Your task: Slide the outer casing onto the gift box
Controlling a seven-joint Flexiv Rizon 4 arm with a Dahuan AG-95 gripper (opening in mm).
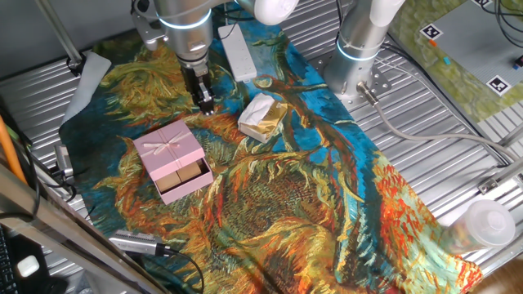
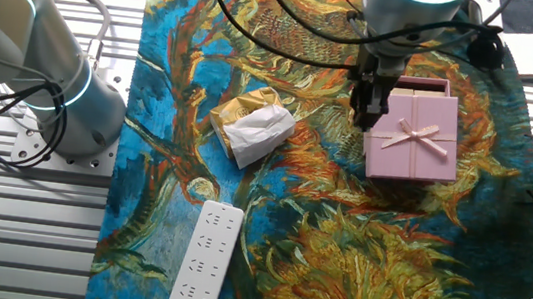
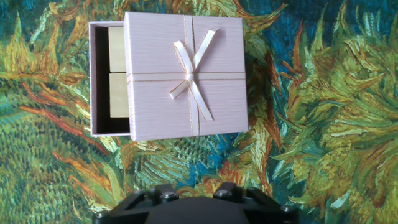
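The pale pink outer casing (image 1: 167,147) with its ribbon bow lies on the painted cloth and covers most of the gift box (image 1: 186,178). The box's open tan-brown end sticks out of one side of the casing. Both show in the other fixed view, casing (image 2: 414,136) and box end (image 2: 423,86), and in the hand view, casing (image 3: 186,74) and box end (image 3: 109,81). My gripper (image 1: 204,104) hangs just beyond the casing's far edge, well above the cloth, with its fingers together and nothing in them. It stands left of the casing in the other fixed view (image 2: 361,118).
A white-and-gold foil packet (image 1: 263,117) lies to the right of the gripper, also seen in the other fixed view (image 2: 252,126). A white power strip (image 1: 237,51) lies at the cloth's far edge. A second arm's base (image 1: 359,49) stands at the back right.
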